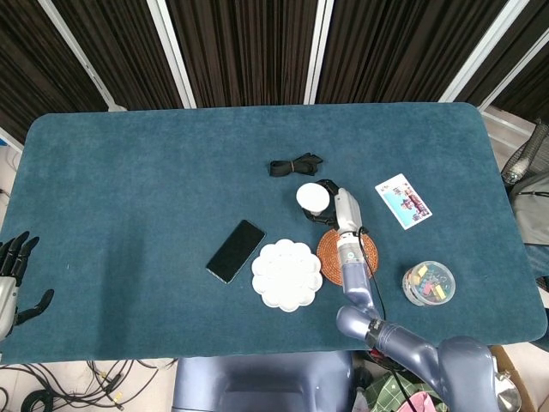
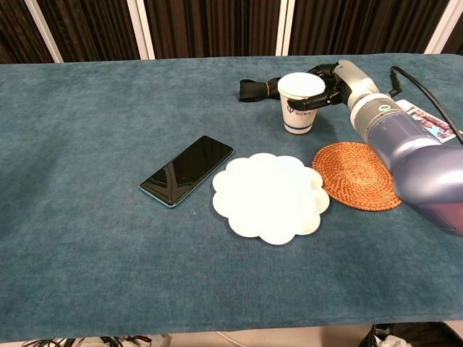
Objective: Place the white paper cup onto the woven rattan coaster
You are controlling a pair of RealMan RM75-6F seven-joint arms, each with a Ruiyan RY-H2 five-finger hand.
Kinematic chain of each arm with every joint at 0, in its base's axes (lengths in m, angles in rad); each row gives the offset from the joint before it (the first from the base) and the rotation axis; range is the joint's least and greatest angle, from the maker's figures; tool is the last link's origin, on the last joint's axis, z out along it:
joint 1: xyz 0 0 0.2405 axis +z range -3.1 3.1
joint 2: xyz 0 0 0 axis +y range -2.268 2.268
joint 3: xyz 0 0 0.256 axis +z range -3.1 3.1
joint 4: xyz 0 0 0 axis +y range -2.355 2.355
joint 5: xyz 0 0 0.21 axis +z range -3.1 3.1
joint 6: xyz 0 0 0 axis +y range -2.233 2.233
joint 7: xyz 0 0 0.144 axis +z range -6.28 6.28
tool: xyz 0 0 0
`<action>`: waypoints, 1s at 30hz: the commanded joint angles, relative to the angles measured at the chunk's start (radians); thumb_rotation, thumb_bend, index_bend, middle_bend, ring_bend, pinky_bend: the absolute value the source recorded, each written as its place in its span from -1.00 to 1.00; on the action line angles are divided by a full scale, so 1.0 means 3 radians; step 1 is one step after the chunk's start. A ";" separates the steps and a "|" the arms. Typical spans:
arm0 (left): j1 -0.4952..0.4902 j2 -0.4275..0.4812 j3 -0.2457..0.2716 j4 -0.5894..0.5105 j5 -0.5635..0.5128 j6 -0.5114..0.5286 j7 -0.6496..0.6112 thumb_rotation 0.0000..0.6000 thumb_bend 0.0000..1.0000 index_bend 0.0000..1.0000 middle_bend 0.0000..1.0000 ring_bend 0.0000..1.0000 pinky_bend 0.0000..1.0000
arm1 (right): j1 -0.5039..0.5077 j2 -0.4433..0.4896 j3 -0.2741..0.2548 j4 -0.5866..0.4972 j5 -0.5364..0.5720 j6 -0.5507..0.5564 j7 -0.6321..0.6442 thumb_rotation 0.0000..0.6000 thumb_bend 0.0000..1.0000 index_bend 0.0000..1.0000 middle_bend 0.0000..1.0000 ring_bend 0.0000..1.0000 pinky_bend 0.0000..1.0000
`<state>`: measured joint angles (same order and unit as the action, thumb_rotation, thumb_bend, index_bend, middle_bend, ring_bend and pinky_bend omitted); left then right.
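Note:
The white paper cup (image 1: 312,198) (image 2: 301,103) stands upright on the blue table cloth, behind and to the left of the woven rattan coaster (image 1: 352,257) (image 2: 356,176). My right hand (image 1: 336,199) (image 2: 330,82) reaches in from the cup's right side, and its fingers wrap the cup's upper wall and grip it. In the head view my right forearm crosses over part of the coaster. Nothing lies on the coaster in the chest view. My left hand (image 1: 13,276) hangs at the table's far left edge, fingers apart and holding nothing.
A white scalloped plate (image 1: 286,275) (image 2: 269,196) lies just left of the coaster, and a black phone (image 1: 235,251) (image 2: 187,170) further left. A black strap (image 1: 294,165) (image 2: 257,88) lies behind the cup. A picture card (image 1: 403,201) and a round tub (image 1: 427,282) sit to the right.

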<state>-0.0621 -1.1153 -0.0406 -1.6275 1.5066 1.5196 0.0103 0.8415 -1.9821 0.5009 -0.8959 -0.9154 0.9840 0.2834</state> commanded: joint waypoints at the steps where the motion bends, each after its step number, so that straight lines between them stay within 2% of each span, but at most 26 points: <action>1: -0.0001 0.0000 -0.0001 -0.0002 -0.0001 0.0000 0.0001 1.00 -0.40 -0.97 -1.00 -1.00 -1.00 | -0.0041 0.0062 0.0017 -0.0102 -0.0072 0.0035 0.0079 1.00 -0.47 -0.22 -0.21 -0.19 -0.53; 6: -0.0001 -0.0002 0.0000 0.0003 -0.0007 -0.0008 0.0006 1.00 -0.40 -0.97 -1.00 -1.00 -1.00 | -0.0194 0.0326 -0.0058 -0.0561 -0.0245 0.0148 0.0055 1.00 -0.48 -0.22 -0.22 -0.20 -0.53; 11: 0.0000 -0.0007 0.0004 -0.0002 0.0002 -0.0002 0.0019 1.00 -0.40 -0.97 -1.00 -1.00 -1.00 | -0.0481 0.0806 -0.0215 -0.1409 -0.0309 0.0190 -0.0130 1.00 -0.50 -0.22 -0.23 -0.20 -0.53; 15: 0.0003 -0.0011 0.0004 -0.0005 0.0004 0.0006 0.0037 1.00 -0.40 -0.97 -1.00 -1.00 -1.00 | -0.0693 0.1188 -0.0365 -0.2020 -0.0212 0.0137 -0.0322 1.00 -0.50 -0.21 -0.23 -0.20 -0.53; 22: 0.0012 -0.0011 0.0005 -0.0012 0.0011 0.0025 0.0042 1.00 -0.40 -0.97 -0.99 -1.00 -1.00 | -0.0924 0.1511 -0.0578 -0.2460 -0.0234 0.0116 -0.0349 1.00 -0.50 -0.21 -0.23 -0.20 -0.53; 30: 0.0007 -0.0015 0.0006 -0.0003 0.0007 0.0012 0.0048 1.00 -0.40 -0.97 -1.00 -1.00 -1.00 | -0.1136 0.1692 -0.0794 -0.2526 -0.0397 0.0098 -0.0174 1.00 -0.50 -0.21 -0.23 -0.20 -0.53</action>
<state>-0.0600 -1.1196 -0.0387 -1.6286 1.5087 1.5231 0.0245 0.5094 -1.4817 0.2713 -1.6551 -1.0265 1.0176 0.2206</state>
